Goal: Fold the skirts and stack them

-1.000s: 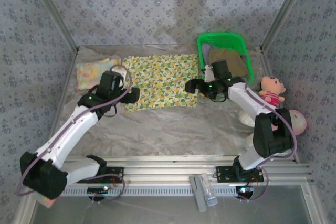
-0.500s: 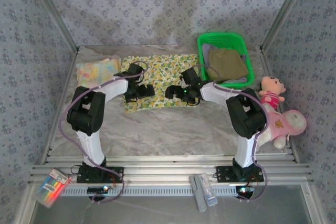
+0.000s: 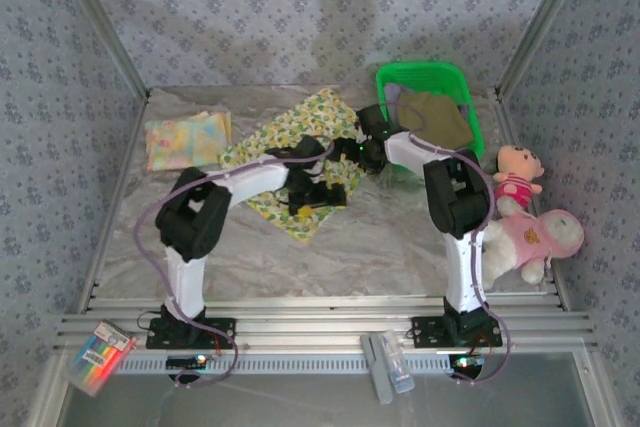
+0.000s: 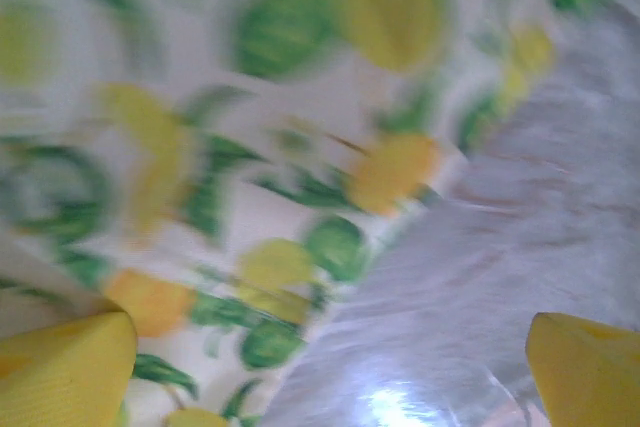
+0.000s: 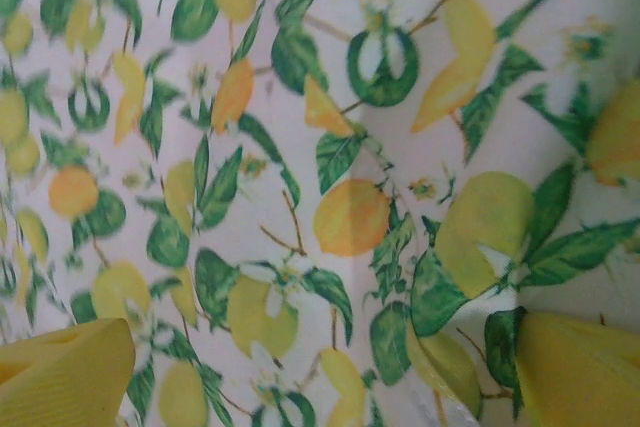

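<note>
**A:** From above, where is the fruit-print skirt point(image 3: 272, 139)?

**B:** It is spread cornerwise in the middle of the worktop point(image 3: 400, 237). One corner points toward the green basket point(image 3: 470, 97), another toward the arms' bases. The left claw point(image 3: 322, 193) is over its near-right part and the right claw point(image 3: 362, 151) over its far-right edge. Neither is nearer, since the cloth lies straight below each. The arms cover too much for me to call its long axis.

**A:** And the other skirts?

**B:** A floral skirt point(image 3: 185, 139) lies folded at the far left, almost touching the fruit-print one. An olive skirt point(image 3: 435, 119) sits in the basket.

**A:** What does the left wrist camera add?

**B:** It is blurred, but its yellow fingertips point(image 4: 62, 367) stand wide apart with nothing between them. The skirt's edge runs slantwise, with bare worktop to its right.

**A:** And the right wrist?

**B:** That one is sharp. Its fingertips point(image 5: 62, 372) are also wide apart and grip nothing. Printed cloth lies beneath, with a soft crease. I'd judge the left claw better placed to pinch an edge.
</note>
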